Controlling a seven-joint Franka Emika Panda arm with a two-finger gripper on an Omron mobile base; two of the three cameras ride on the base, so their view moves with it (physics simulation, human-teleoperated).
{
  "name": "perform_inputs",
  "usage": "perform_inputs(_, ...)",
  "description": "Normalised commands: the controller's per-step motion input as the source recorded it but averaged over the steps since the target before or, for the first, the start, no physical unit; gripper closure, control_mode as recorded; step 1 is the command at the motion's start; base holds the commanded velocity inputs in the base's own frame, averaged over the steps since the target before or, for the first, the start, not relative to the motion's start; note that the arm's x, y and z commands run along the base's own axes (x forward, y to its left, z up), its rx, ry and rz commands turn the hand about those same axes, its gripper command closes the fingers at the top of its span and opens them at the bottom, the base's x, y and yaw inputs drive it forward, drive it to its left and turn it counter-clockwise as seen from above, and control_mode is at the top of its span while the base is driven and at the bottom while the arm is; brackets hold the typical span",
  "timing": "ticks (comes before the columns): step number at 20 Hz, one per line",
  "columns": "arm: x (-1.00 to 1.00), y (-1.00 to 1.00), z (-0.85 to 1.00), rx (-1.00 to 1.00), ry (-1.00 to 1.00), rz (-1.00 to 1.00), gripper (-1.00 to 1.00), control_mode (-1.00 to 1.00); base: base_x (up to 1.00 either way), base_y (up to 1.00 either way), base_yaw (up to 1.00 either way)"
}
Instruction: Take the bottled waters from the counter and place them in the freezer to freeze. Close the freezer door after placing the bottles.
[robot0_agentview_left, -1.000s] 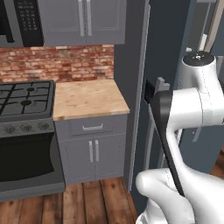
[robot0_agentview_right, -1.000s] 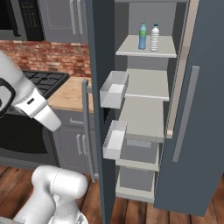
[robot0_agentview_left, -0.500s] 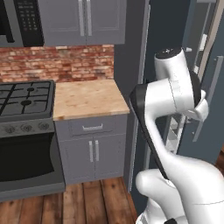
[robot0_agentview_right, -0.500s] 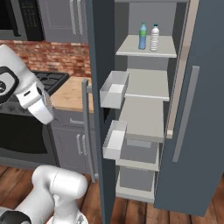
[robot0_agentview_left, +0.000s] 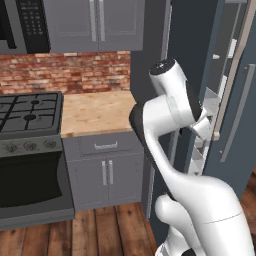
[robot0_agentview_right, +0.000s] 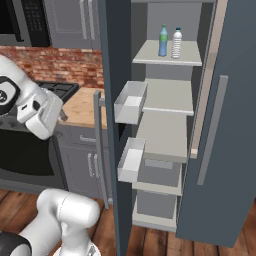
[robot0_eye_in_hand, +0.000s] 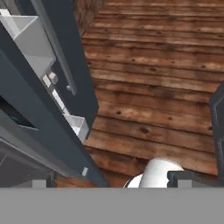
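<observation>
Freezer (robot0_agentview_right: 170, 125) top shelf, bottled waters (robot0_agentview_right: 170, 42), end effector (robot0_eye_in_hand: 111, 183) apart

Two bottled waters (robot0_agentview_right: 169, 41) stand side by side on the freezer's (robot0_agentview_right: 165, 150) top shelf (robot0_agentview_right: 167, 57). The freezer door (robot0_agentview_right: 114, 125) stands open at its left; further left, counter (robot0_agentview_left: 97, 111), then stove (robot0_agentview_left: 30, 112).

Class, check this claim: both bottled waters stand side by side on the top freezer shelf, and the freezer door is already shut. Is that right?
Not quite. The bottled waters do stand side by side on the top shelf of the freezer, but the freezer door is open, its white inner bins facing out. The right base view shows this.
</observation>
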Motion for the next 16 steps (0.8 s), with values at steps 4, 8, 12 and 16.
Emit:
perform_inputs(4, 0.30, 0.05, -0.34, -0.21, -0.29, -0.21, -1.00, -1.00, 0.00, 0.00, 0.00)
perform_inputs(8, 0.18, 0.02, -0.23, -0.20, -0.22, -0.19, -1.00, -1.00, 0.00, 0.00, 0.00)
perform_inputs(12, 0.14, -0.03, -0.16, -0.06, -0.01, -0.12, -1.00, -1.00, 0.00, 0.00, 0.00)
perform_inputs(16, 0.30, -0.23, -0.04, 0.00, 0.06, -0.04, -1.00, -1.00, 0.00, 0.00, 0.00)
